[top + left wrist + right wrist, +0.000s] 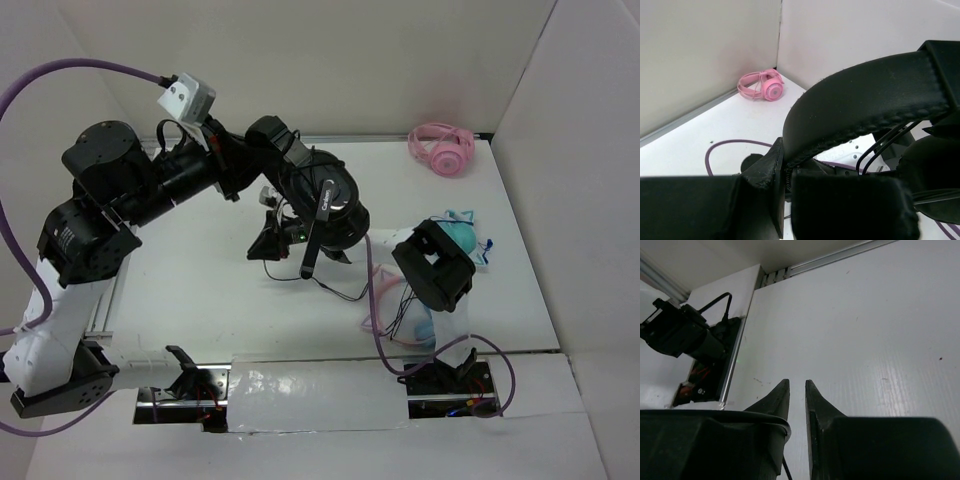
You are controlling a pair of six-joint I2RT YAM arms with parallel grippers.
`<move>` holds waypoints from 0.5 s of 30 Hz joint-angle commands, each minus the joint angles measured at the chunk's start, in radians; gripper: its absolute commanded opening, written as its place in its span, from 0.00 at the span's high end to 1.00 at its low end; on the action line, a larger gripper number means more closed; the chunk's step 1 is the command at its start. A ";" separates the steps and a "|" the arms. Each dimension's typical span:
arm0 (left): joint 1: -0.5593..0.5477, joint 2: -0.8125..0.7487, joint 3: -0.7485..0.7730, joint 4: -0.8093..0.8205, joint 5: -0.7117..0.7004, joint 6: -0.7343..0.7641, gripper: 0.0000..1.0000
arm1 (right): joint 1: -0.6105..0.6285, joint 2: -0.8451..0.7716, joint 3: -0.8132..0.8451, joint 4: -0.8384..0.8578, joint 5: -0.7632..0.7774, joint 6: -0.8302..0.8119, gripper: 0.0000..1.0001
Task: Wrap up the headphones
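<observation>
Left gripper (787,169) pressed together on the headband of the black headphones (335,205), which it holds over mid-table; the headband arcs across the left wrist view just past the fingers; earcups bunched at the wrist in the top view. Right gripper (797,385) low over the table, to the left of the headphones and apart from them; jaws narrowly parted, nothing between the tips; thin black cable (785,467) shows low in the gap, far thinner than the gap. More cable trails on the table just below the headphones in the top view.

Hard to make out: cat-ear headphones (462,235) partly covered by the right arm; earcups cut off in the left wrist view.

Surface: glossy white table (200,290); white walls (350,60) behind and to the right; pink headphones (442,148) in the far right corner; metal rail (840,257) along a table edge.
</observation>
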 commanded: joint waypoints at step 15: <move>0.115 0.074 -0.002 0.106 -0.097 -0.064 1.00 | -0.150 -0.460 -0.666 0.262 0.216 0.267 1.00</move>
